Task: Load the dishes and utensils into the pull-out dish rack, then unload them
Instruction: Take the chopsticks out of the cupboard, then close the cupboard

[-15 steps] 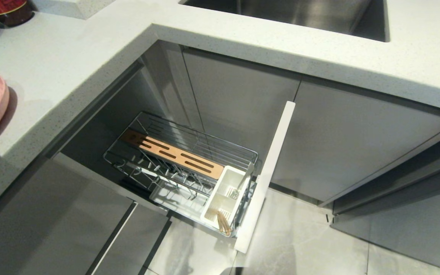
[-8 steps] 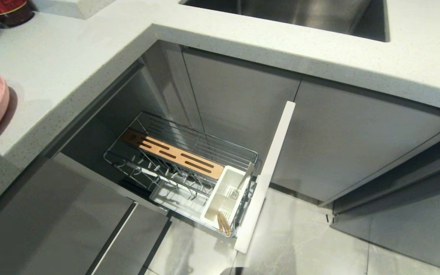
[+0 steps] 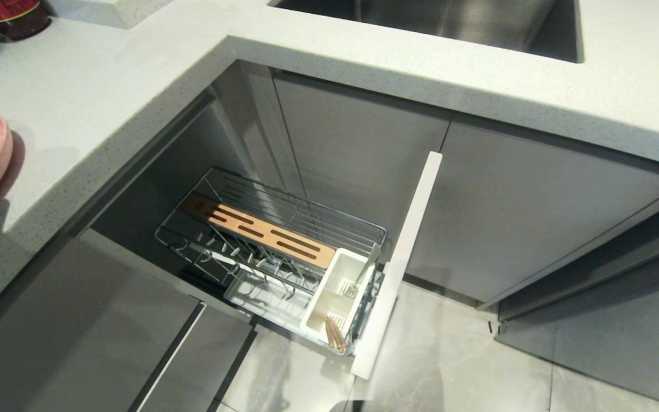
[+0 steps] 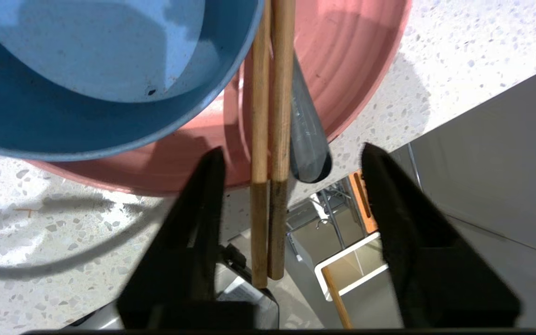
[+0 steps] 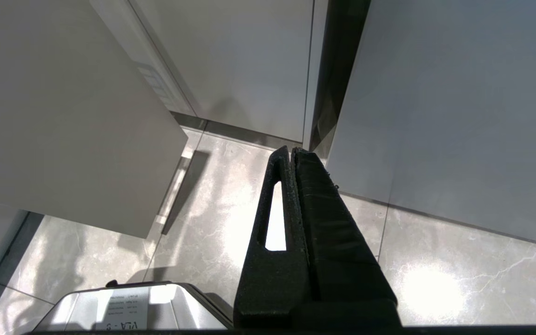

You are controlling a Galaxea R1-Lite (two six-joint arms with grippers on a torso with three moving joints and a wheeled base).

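Two wooden chopsticks (image 4: 270,139) lie side by side on the pink plate (image 4: 356,60), their ends overhanging its rim between the wide-spread fingers (image 4: 203,195) of the left gripper (image 4: 291,163), which touch neither. A grey spoon (image 4: 307,139) lies beside them, and the light-blue bowl (image 4: 86,79) sits on the plate. The plate rests at the desk (image 3: 106,97) edge. Below, the dish rack (image 3: 284,252) stands pulled out. The right gripper (image 5: 292,156) hangs over the floor (image 5: 203,209), fingers pressed together.

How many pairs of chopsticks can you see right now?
2. One chopstick pair lies across the pink plate, between the open left gripper's fingers; another pair stands in the rack's white cutlery box. Others may be hidden.
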